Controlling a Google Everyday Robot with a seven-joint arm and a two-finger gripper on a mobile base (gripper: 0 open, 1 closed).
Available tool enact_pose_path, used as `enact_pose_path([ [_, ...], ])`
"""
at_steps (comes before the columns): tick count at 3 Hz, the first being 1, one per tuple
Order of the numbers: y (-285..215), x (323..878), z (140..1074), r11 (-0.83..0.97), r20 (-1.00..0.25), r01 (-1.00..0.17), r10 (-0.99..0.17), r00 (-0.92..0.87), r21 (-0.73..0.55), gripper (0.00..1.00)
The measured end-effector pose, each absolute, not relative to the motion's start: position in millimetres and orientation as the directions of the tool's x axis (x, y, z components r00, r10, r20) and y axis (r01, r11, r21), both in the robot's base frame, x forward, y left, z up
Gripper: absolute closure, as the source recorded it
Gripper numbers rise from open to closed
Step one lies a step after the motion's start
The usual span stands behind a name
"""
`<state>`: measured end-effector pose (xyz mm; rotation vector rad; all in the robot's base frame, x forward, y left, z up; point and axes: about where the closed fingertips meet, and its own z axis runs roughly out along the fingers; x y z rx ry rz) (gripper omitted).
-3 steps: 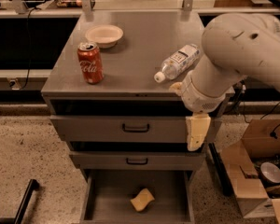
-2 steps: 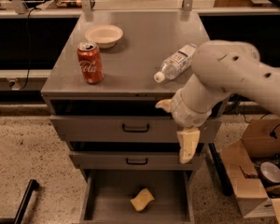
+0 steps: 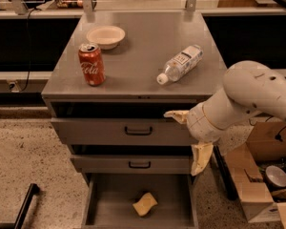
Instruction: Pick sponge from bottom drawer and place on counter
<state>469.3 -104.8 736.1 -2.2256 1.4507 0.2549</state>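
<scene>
Gripper (image 3: 188,137) spread open, holding nothing, in front of upper drawers' (image 3: 109,130) right end, approx 1 o'clock from sponge (image 3: 145,204). Sponge lies on floor of open bottom drawer (image 3: 109,202), right of centre. Counter (image 3: 143,51): can (image 3: 91,64) at 9, bowl (image 3: 106,36) at 11, bottle (image 3: 180,64) lying at 3. Box (image 3: 257,175) at drawer's 3 o'clock.
</scene>
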Motion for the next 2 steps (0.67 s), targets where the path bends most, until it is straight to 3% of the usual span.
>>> enact_pose_path([
  [1, -92, 476, 721, -0.380, -0.308, -0.889, -0.839, 0.447, -0.255, 0.00],
  [2, -51, 472, 690, -0.554, -0.148, -0.806, -0.797, 0.586, -0.208, 0.00],
])
